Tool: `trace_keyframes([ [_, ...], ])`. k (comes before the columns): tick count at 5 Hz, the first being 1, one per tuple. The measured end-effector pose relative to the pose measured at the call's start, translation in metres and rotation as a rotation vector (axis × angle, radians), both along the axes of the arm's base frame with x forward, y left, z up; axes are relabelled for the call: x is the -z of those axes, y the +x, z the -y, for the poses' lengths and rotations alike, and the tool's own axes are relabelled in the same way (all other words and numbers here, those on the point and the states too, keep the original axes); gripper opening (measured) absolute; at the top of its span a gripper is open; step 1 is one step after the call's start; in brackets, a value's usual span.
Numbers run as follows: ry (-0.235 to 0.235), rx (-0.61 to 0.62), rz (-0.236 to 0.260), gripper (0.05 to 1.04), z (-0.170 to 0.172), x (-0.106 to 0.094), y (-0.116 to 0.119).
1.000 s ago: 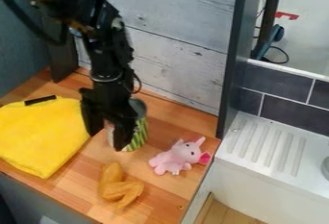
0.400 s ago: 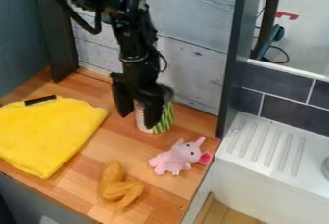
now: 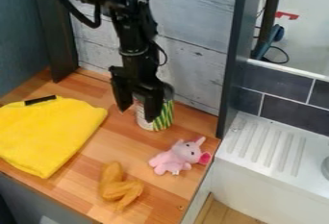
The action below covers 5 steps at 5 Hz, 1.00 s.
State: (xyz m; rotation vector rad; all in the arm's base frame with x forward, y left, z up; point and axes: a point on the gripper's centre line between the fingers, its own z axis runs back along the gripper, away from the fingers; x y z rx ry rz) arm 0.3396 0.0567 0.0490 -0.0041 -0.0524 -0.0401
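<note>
Grey wooden boards (image 3: 183, 50) stand behind the tabletop (image 3: 116, 146); at the right is a white ribbed draining surface (image 3: 267, 153). From the camera view, the black gripper (image 3: 137, 115) hangs over the rear part of the wood, its fingers spread apart, so I judge it open; the can (image 3: 166, 116) with green stripes stands upright just beside it, partly hidden behind the nearer finger; contact I cannot tell. For good handling, both fingers should be at opposite sides of the can, low enough and level; the pressure should be even, because a round wall can slip or tip. Nearer to the camera lie a pink plush toy (image 3: 172, 161) and an orange-brown object (image 3: 119, 187), well apart from the gripper; a yellow cloth (image 3: 48, 131) lies at the left, with a black piece (image 3: 40, 100) at its rear edge.
</note>
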Motion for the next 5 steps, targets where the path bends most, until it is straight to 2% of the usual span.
trace_keyframes([
  [1,0.046,-0.007,0.054,1.0,-0.006,-0.027,-0.004],
  [2,0.046,0.037,-0.028,1.0,-0.01,-0.044,-0.036],
  [3,0.042,0.058,-0.124,1.0,-0.018,-0.055,-0.08],
  [4,0.028,0.077,-0.158,1.0,-0.021,-0.07,-0.119],
  [5,0.059,0.1,-0.124,1.0,-0.017,-0.086,-0.147],
])
